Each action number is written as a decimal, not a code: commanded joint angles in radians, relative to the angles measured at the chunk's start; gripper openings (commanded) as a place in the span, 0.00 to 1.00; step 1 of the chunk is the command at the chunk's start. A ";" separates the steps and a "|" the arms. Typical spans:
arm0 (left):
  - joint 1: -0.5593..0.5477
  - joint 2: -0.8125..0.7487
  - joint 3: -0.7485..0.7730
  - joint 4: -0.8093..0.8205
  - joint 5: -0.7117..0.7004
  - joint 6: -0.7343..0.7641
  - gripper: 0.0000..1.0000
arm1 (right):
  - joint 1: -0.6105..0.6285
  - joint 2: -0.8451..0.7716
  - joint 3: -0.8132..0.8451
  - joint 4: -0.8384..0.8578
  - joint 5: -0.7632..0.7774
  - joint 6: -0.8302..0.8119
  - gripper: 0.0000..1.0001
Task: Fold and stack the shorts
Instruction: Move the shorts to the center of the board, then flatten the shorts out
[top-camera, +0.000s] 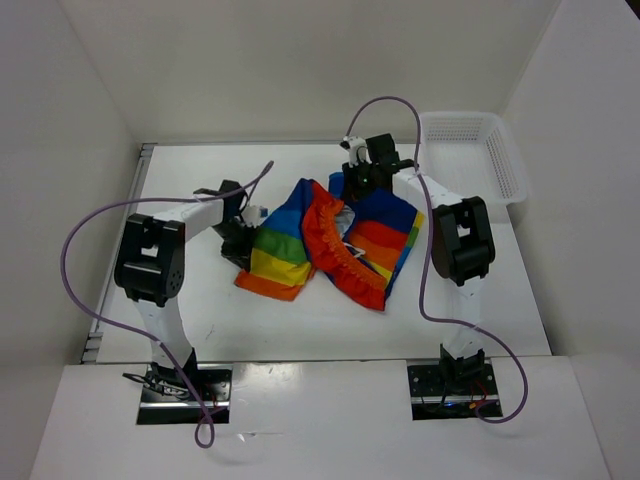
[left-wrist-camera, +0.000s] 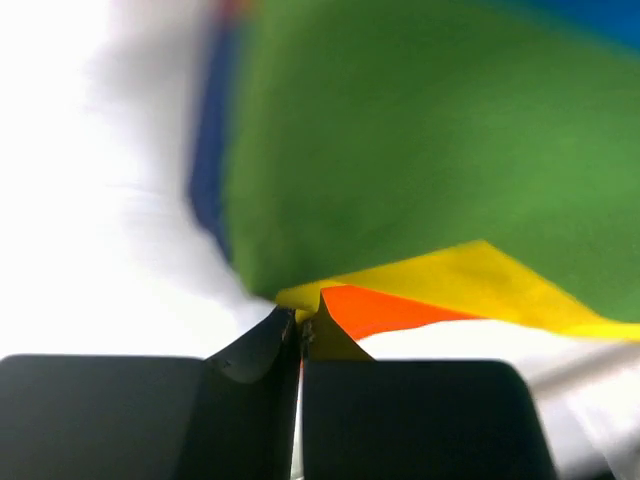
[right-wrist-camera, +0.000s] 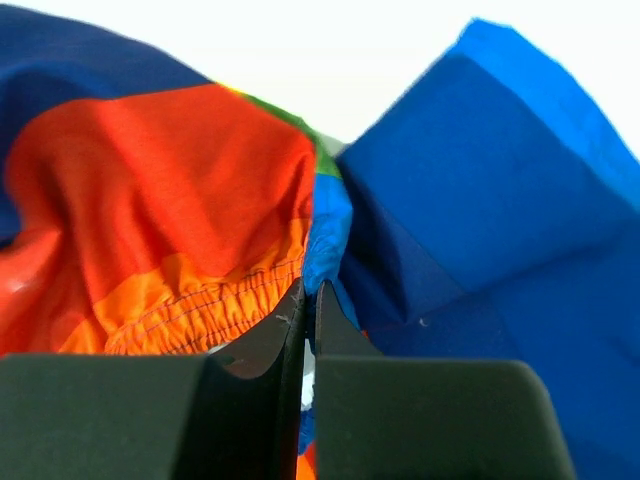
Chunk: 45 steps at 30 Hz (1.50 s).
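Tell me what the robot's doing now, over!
Left hand shut on shorts, left edge. Right hand shut on far edge. Shorts crumpled, not folded. Mesh basket far right.

The shorts (top-camera: 325, 240) lie on the table (top-camera: 200, 320), about in its middle. The left gripper (top-camera: 240, 242) is at the left edge of the shorts, touching the cloth. The right gripper (top-camera: 360, 185) is at their far edge, also on the cloth. The basket (top-camera: 470, 150) stands behind the shorts and to the right, well apart. In front of the shorts are the left arm base (top-camera: 183, 385) and the right arm base (top-camera: 455, 385).
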 joint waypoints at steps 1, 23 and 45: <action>0.041 -0.057 0.155 0.090 -0.219 0.006 0.00 | 0.010 -0.061 0.104 -0.012 -0.018 -0.061 0.00; 0.179 -0.469 0.512 0.347 -0.803 0.006 0.00 | 0.010 -0.318 0.638 -0.118 0.240 -0.225 0.00; 0.019 -1.046 -0.263 -0.184 -0.116 0.006 0.04 | 0.133 -0.974 -0.706 -0.491 0.048 -0.808 0.00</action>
